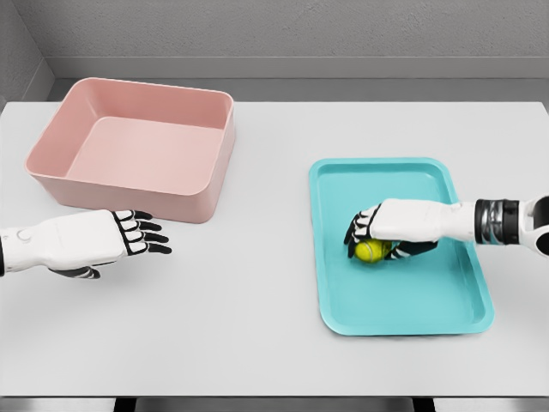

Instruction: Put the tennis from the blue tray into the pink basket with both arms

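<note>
Over on the right side of the white table [274, 343], inside the blue tray [420, 300], wrapping the right hand [390, 230] around the tennis ball [370, 251]. Fingers curling down over the top and left of the ball, thumb tucked underneath on the near side, so gripping it, though looks like the ball is sitting on the tray floor, not lifted yet. Hard to tell how firm the squeeze really is.

Best way to nail this bit, probably: closing evenly from both sides so the ball isn't squirting out toward the tray's left rim, then lifting straight up before swinging left, clearing the rim cleanly. Round and fuzzy, so likely rolling off if the pinch sits too high.

Meanwhile on the left, just near of the pink basket [141, 146], hovering the left hand [107, 240] with fingers spread and pointing right, holding nothing, touching nothing as far as visible. Seems to be waiting for a handoff somewhere between tray and basket. Basket sitting empty at the far left.
</note>
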Controlling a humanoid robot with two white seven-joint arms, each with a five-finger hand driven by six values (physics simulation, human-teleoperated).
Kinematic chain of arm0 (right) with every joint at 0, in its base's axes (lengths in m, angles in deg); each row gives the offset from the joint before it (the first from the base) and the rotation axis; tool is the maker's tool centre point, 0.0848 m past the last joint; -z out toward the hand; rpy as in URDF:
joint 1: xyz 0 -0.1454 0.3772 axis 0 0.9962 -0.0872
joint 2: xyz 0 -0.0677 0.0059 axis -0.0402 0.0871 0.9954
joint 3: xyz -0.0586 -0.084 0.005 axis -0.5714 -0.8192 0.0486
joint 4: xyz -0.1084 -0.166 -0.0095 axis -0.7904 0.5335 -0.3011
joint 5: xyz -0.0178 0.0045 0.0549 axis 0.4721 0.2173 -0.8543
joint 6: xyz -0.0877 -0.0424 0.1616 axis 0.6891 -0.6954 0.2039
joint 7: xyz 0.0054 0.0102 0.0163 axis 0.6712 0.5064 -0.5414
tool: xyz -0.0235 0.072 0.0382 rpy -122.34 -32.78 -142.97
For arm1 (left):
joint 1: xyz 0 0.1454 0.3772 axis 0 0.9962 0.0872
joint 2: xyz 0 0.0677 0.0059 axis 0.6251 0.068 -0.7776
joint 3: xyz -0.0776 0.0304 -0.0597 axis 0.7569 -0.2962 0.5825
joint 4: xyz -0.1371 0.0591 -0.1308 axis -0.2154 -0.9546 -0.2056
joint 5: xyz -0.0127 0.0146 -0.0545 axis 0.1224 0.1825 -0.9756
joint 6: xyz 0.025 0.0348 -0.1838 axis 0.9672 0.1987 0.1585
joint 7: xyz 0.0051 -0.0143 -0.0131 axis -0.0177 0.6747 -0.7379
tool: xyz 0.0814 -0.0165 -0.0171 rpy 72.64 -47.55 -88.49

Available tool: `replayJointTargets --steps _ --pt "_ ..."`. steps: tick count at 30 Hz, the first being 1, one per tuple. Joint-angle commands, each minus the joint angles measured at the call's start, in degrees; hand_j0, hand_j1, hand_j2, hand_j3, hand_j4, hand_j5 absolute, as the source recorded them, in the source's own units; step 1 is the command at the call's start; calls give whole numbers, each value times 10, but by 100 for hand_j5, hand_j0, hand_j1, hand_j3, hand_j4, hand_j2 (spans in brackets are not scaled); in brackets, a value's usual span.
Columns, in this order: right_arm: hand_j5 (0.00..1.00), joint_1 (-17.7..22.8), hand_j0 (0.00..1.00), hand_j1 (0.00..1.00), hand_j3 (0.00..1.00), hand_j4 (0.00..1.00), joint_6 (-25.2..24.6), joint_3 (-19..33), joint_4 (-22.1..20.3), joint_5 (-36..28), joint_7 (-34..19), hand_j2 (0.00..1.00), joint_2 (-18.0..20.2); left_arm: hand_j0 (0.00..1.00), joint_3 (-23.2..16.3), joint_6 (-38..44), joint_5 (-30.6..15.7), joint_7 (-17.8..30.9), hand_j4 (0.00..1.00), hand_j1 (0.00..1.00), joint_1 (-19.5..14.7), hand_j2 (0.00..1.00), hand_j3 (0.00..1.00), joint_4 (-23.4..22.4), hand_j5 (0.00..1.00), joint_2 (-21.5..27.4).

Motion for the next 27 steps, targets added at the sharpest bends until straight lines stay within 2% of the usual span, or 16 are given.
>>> replayJointTargets --steps 1,9,17,27 --pt "56 -1 56 56 56 56 -1 2 -2 -4 0 56 0 100 0 1 -3 0 100 100 0 100 100 0 100 1" --pt "56 -31 56 56 56 56 -1 2 -12 -5 -1 56 -26 100 0 1 -3 0 100 100 0 100 100 0 100 0" --pt "56 -40 56 56 56 56 -1 2 -23 -5 -9 56 -68 100 0 1 -3 0 100 100 0 100 100 0 100 0" --pt "57 -44 57 57 57 57 -1 -2 -11 -4 -27 57 -149 100 -1 1 -3 0 100 100 1 100 100 0 100 0"
